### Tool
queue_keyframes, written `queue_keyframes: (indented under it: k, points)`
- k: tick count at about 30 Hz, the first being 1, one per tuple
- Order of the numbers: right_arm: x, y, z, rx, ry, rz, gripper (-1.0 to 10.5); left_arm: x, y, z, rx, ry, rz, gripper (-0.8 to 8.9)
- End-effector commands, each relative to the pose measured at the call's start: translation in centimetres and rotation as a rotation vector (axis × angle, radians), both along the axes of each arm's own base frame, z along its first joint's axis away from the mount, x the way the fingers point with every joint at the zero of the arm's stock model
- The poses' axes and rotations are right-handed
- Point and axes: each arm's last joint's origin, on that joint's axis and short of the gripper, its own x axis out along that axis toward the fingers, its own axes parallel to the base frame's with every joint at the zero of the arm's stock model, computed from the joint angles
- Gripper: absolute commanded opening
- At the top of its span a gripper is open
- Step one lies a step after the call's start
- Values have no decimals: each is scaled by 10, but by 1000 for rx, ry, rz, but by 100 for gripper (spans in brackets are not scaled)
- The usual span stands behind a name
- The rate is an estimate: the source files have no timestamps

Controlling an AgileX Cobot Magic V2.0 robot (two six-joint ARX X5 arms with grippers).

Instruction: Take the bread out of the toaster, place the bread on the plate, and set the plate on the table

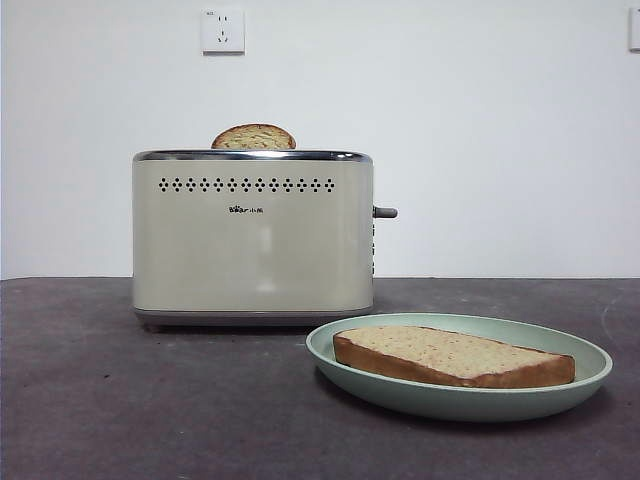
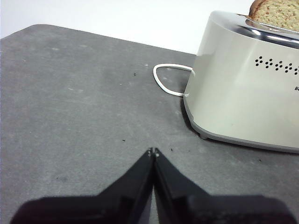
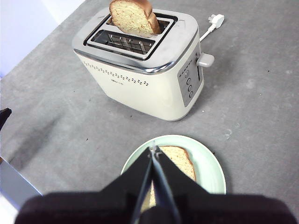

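Observation:
The bread (image 1: pixel 455 357) lies flat on the pale green plate (image 1: pixel 460 402), which rests on the dark grey table (image 1: pixel 150 400) in front of and to the right of the cream toaster (image 1: pixel 252 240). A second slice (image 1: pixel 253 137) stands in the toaster's rear slot. My right gripper (image 3: pixel 154 148) is shut and empty, high above the plate (image 3: pixel 210 163) and the bread (image 3: pixel 180 161). My left gripper (image 2: pixel 153 151) is shut and empty above bare table beside the toaster (image 2: pixel 243 93). Neither gripper shows in the front view.
The toaster's lever (image 1: pixel 385 212) sticks out on its right side. Its white cord (image 2: pixel 163 81) loops on the table behind it, with the plug (image 3: pixel 216 19) lying loose. A wall socket (image 1: pixel 222 30) is on the white wall behind.

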Motion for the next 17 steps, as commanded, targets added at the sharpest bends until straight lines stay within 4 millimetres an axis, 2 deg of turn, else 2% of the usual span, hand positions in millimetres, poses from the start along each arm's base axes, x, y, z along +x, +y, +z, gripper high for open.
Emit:
queue_keyframes:
  k: [1,4,10,13,17]
  points:
    - [0,0,0,5,2,-6,0,1,0,-4,-8,6,5,-3]
    - [0,0,0,-59,-45,16,1,1,0,-4,-8,6,5,-3]
    - [24,-13,-10,-160,-114,-265,1,1,0,-4,-8,6,5,-3]
    - [34,-22,-27,-92,-199,-323,1,1,0,-4,-8,6,5,-3]
    - [25,-36,-70,-34,-314,-414,1,1,0,-4,-8,6,5,-3]
